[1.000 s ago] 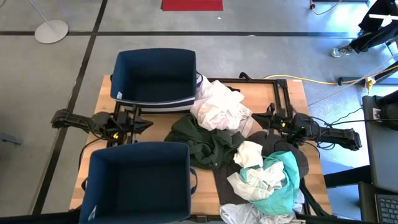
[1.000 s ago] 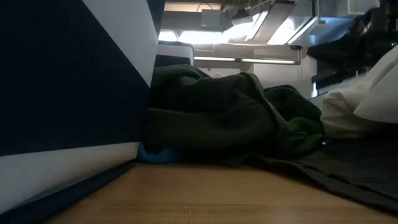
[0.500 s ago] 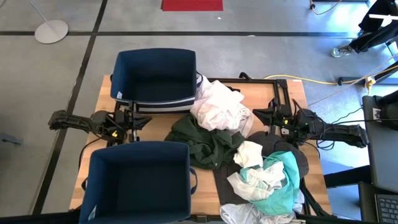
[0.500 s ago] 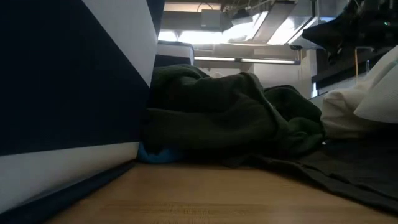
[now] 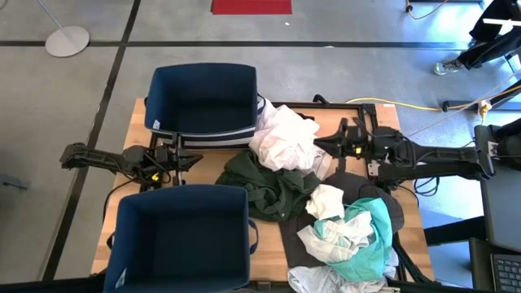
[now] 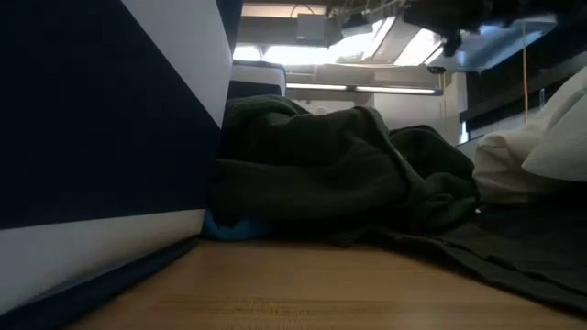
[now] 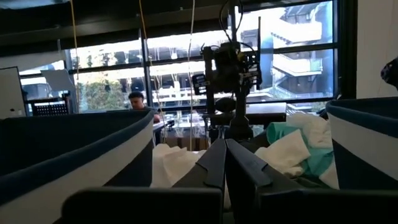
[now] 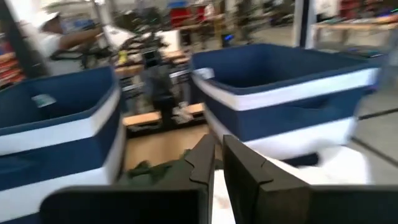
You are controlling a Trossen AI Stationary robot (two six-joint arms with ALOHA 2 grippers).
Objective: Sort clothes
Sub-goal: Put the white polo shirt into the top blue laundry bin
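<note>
On the wooden surface (image 5: pixel 269 244), two dark blue fabric bins with white bands stand at the left half: the far bin (image 5: pixel 203 102) and the near bin (image 5: pixel 181 238). Between them lies the left gripper (image 5: pixel 194 159), its jaws closed together with nothing between them, pointing toward the clothes.

A white crumpled garment (image 5: pixel 285 138) lies just beside the far bin's right wall. Touching its near edge is a dark green garment (image 5: pixel 264 183), spread toward the surface's middle; from table height it shows as a rumpled dark mound (image 6: pixel 321 174) next to the near bin's wall. Farther right and nearer the front edge, a small cream piece (image 5: pixel 326 201) rests on a black garment (image 5: pixel 374 199), and a teal garment (image 5: pixel 370 240) tangled with pale grey-white cloth (image 5: pixel 321 240) lies heaped at the front right corner.

Over the right edge of the white garment hangs the right gripper (image 5: pixel 326 146), its jaws nearly closed, a slim gap between them, holding nothing.
</note>
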